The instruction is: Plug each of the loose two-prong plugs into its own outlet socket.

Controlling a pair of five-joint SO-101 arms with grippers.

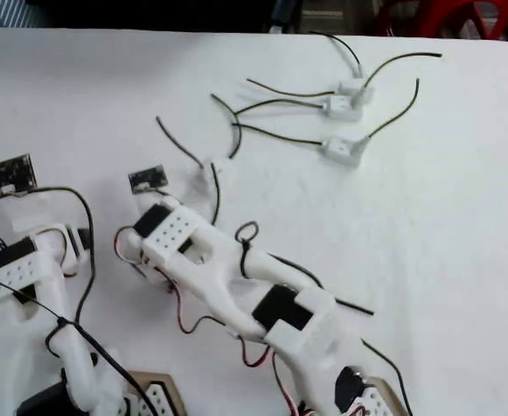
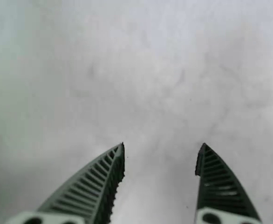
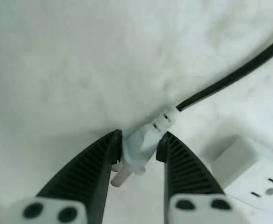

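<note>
Right wrist view: the right gripper (image 3: 142,136) has its two dark ribbed fingers (image 3: 87,172) clamped on a two-prong plug (image 3: 143,142). The plug is a small white moulded body, held tilted. A pale prong end projects from it between the fingers, and a ridged strain-relief collar sits at the opposite end. A black cord (image 3: 229,77) leaves the collar and runs away across the white table (image 3: 57,60). An outlet socket (image 3: 253,175), a white block with two slots and a round hole on its face, lies on the table near the plug and apart from it.

Left wrist view: the left gripper (image 2: 162,145) has its fingers (image 2: 104,179) spread apart over bare table, with nothing between them.

High view: the right arm (image 1: 228,269) extends from the lower right of the frame to left of centre. The left arm (image 1: 29,269) stands at the lower left. Three white outlet blocks (image 1: 352,87) (image 1: 340,107) (image 1: 341,149) with thin black cords lie at the upper right, well apart from both arms.
</note>
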